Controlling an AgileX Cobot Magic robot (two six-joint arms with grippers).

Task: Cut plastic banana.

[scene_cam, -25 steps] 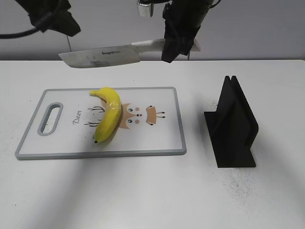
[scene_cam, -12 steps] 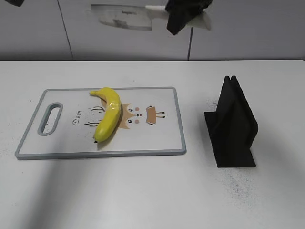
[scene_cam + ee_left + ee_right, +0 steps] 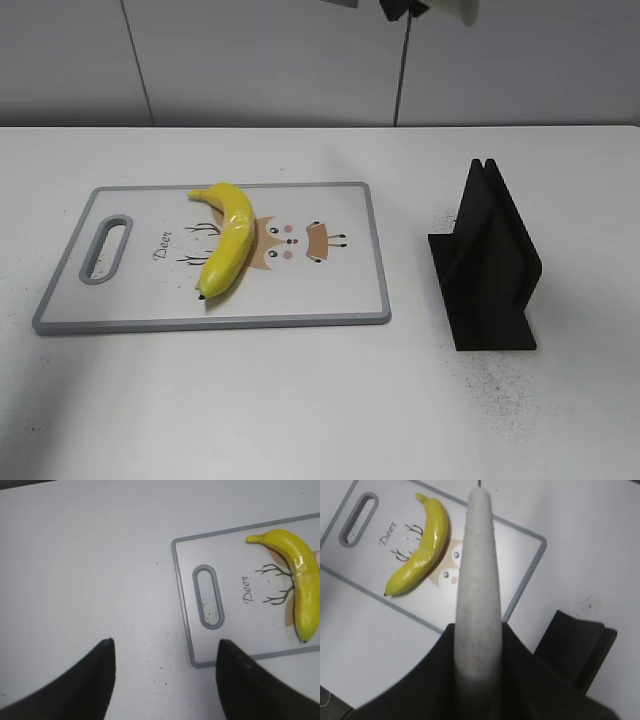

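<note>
Two grippers hang above the white desk [image 3: 300, 400]: the right gripper [image 3: 479, 645] clamps a pale speckled knife handle [image 3: 477, 565], carrying it away from the banana; the left gripper [image 3: 162, 680] is spread and empty. The glossy curved yellow plastic banana [image 3: 226, 240] lies whole on the grey-rimmed white cutting board [image 3: 330, 290].

Left gripper [image 3: 162, 652] spread wide; right gripper [image 3: 477, 645] clamped.

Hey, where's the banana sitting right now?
The plastic banana lies on the cutting board, left of centre in the exterior view, between the board's handle slot and the printed deer face.
</note>
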